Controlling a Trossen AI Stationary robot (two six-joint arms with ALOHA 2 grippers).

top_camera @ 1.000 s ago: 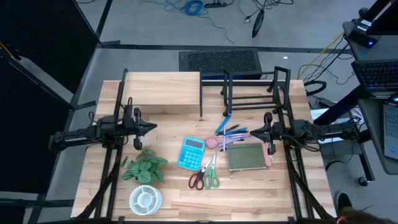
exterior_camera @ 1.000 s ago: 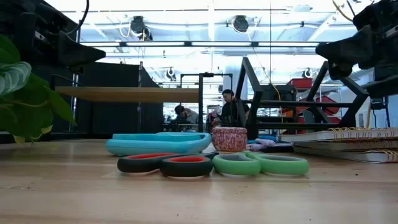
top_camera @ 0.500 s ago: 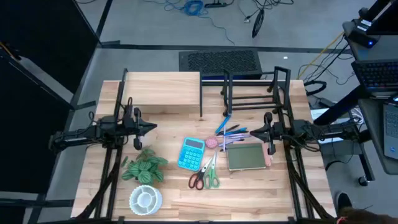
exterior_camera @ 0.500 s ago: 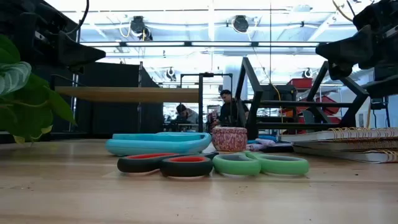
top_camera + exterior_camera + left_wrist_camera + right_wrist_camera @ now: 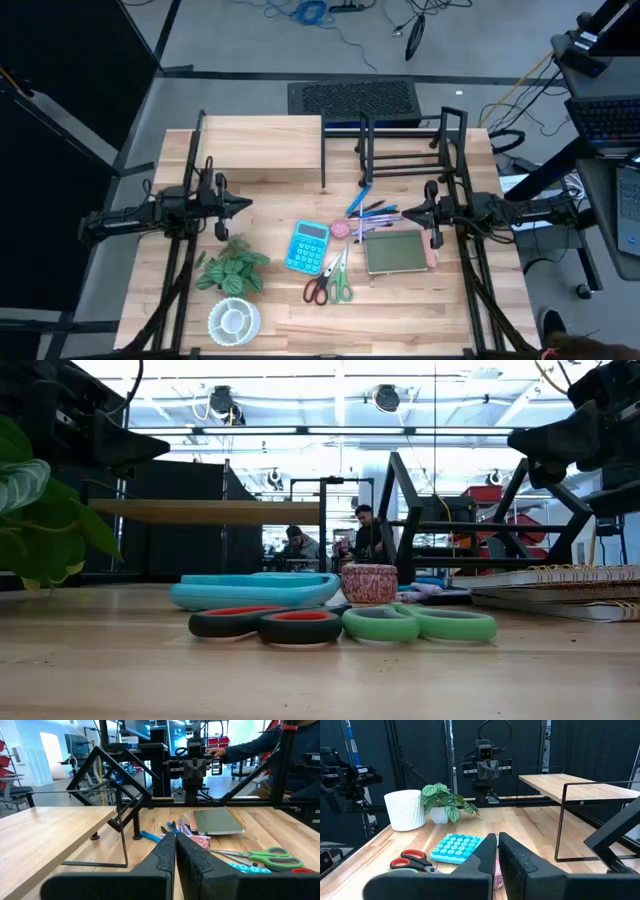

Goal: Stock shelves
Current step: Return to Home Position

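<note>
At the table's (image 5: 400, 315) sides, the left gripper (image 5: 247, 205) and right gripper (image 5: 404, 213) are held closed, empty, raised clear of the calculator (image 5: 309, 246), seemingly parked.

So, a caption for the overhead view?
Left gripper and right gripper, shut, face each other above calculator, scissors, notebook, plant; shelf and rack behind.

Top view: even overhead light on the table (image 5: 270, 300), shadows under the plant (image 5: 232, 270) soft and short, black screen (image 5: 60, 120) at left taking no light. Low view strongly backlit: ceiling lamps (image 5: 385, 398) glare white, wooden shelf (image 5: 205, 511) and wire rack (image 5: 480, 520) near silhouette. Slight sheen on the scissors (image 5: 340, 624).
</note>
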